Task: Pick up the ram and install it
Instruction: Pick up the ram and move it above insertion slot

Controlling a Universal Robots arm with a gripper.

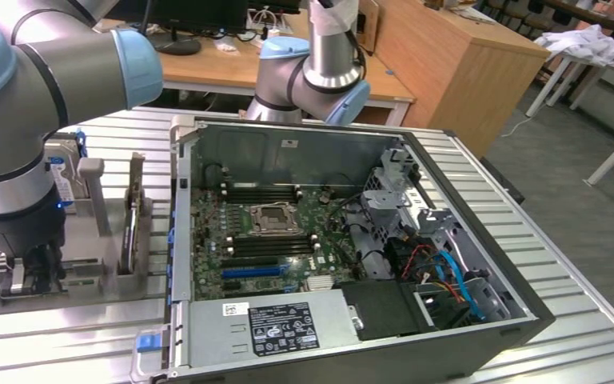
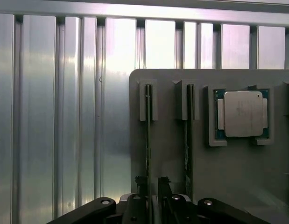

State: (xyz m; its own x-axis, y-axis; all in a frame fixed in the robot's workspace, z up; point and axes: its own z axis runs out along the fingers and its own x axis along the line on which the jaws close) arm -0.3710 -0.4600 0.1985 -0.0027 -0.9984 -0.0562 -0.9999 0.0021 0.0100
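Note:
Two rams stand on edge in slots of a grey holder (image 2: 170, 154). The one ram (image 2: 148, 126) runs down between my fingertips; the other ram (image 2: 186, 130) stands just beside it. My gripper (image 2: 152, 185) is low over the holder and straddles the first ram, with a dark finger (image 2: 164, 184) on each side and a small gap still showing, so it is open. In the exterior view my gripper (image 1: 28, 272) is down at the holder (image 1: 83, 276), at the view's left, beside the open computer case (image 1: 328, 248).
A square silver CPU chip (image 2: 241, 113) lies in a pocket of the same holder. A hard drive with a blue label (image 1: 64, 180) stands behind my arm. The motherboard (image 1: 269, 232) has dark memory slots (image 1: 269, 194) by the CPU socket (image 1: 275, 218). The table (image 1: 563, 264) is ribbed metal.

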